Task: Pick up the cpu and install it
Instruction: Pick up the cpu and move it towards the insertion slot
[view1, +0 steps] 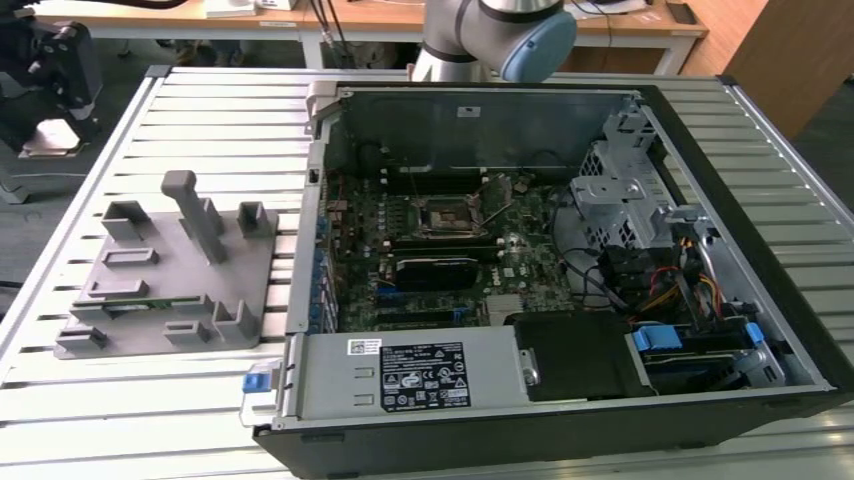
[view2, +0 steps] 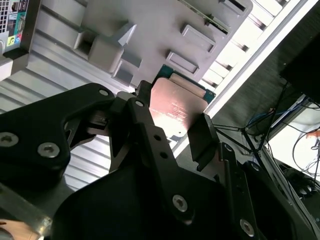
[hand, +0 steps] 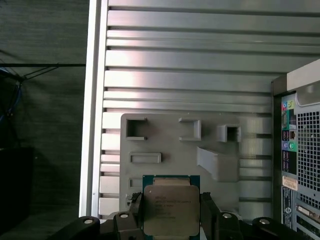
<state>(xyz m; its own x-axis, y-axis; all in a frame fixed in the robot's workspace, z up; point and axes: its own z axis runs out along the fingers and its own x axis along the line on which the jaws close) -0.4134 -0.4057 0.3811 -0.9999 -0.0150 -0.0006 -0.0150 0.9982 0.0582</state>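
Note:
In both wrist views the cpu (hand: 171, 207) (view2: 176, 106), a flat square chip with a silver top and green rim, sits between the black fingers of my gripper (hand: 171, 215) (view2: 175, 125), which is shut on its two opposite edges. It hangs above the grey holder plate (hand: 170, 145). In the exterior view the gripper (view1: 54, 100) is at the far left, off the table's edge, with the pale cpu (view1: 47, 138) beneath it. The black socket (view1: 445, 215) lies on the motherboard inside the open computer case (view1: 694, 200), far to the exterior view's right of the gripper.
The grey holder plate (view1: 174, 270) with upright posts and slots lies on the ribbed metal table (view1: 214, 130) left of the case. A power supply (view1: 400, 375) and cables (view1: 667, 290) fill the case's near side. The arm's base (view1: 494, 35) stands behind the case.

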